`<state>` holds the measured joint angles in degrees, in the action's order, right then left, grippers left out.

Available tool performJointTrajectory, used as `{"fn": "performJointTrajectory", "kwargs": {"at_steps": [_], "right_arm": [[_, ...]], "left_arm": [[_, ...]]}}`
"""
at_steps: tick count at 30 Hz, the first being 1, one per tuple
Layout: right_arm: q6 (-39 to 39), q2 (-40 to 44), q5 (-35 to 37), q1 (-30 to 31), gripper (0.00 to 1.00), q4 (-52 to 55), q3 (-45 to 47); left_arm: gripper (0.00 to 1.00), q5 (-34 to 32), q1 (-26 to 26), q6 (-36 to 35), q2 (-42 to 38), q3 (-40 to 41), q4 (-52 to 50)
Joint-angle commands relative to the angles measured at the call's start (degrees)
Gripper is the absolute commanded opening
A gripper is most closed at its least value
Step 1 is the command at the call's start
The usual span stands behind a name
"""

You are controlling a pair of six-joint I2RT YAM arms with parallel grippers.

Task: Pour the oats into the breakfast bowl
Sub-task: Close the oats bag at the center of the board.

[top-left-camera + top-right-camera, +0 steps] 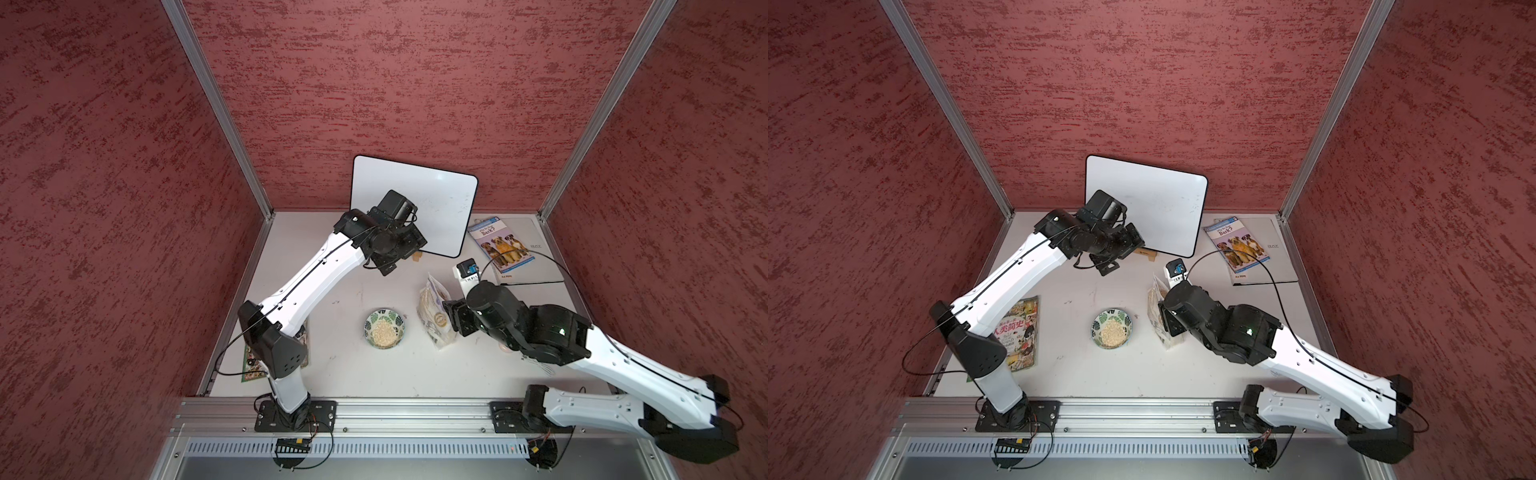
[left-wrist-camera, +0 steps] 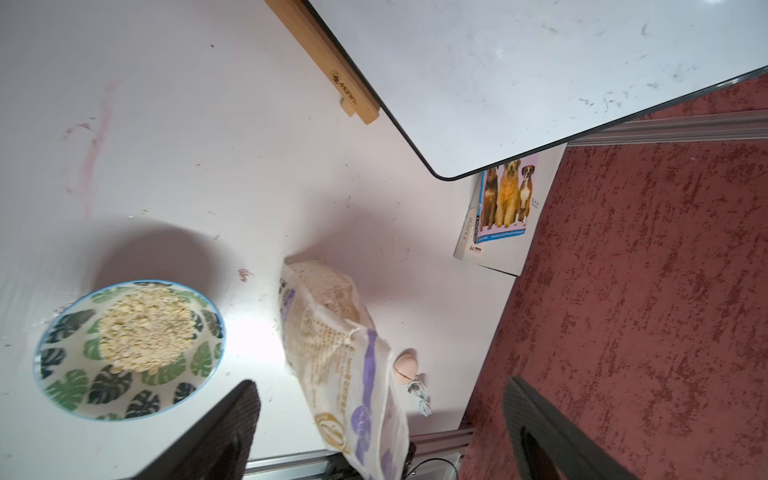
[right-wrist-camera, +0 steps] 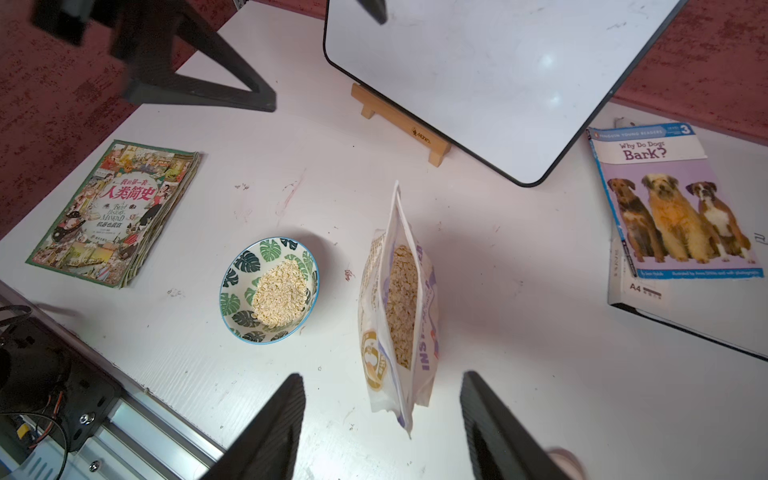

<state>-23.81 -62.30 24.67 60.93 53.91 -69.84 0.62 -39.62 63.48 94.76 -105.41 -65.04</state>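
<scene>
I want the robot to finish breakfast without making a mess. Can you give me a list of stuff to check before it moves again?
1. Pale oat flakes in the small round white bowl with green leaves: heaped inside. Ok.
2. Clear-windowed plastic oat pouch standing safely: upright on the white table, mouth open, apart from the bowl. Ok.
3. Right gripper off the pouch: jaws open, a gap on each side of the pouch. Ok.
4. Left gripper free: jaws wide open, holding nothing. Ok.
5. No spill: tiny specks lie near the bowl, too small to name. Cannot tell.
</scene>
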Motion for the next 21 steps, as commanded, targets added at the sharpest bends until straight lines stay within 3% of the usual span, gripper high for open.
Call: {"fn": "performJointTrajectory", "kwargs": {"at_steps": [1, 5, 10, 21], "right_arm": [[1.6, -5.4, -2.5, -2.1, 0.59, 3.3, -2.1], [2.9, -9.1, -4.5, -4.3, 0.54, 5.4, -4.7], [3.6, -12.1, -3.6, -4.9, 0.51, 9.0, -6.6], [2.6, -12.0, -3.9, -5.3, 0.43, 11.4, -5.0]], "left_arm": [[0.95, -7.6, 0.3, -5.4, -7.8, 12.0, 7.2], [0.98, -16.8, 0.5, -6.3, -18.9, 27.2, 10.8], [0.99, -18.8, 0.9, -6.1, -28.7, 39.2, 13.3], [0.99, -15.5, 0.6, -6.9, -36.4, 48.7, 18.1]]}}
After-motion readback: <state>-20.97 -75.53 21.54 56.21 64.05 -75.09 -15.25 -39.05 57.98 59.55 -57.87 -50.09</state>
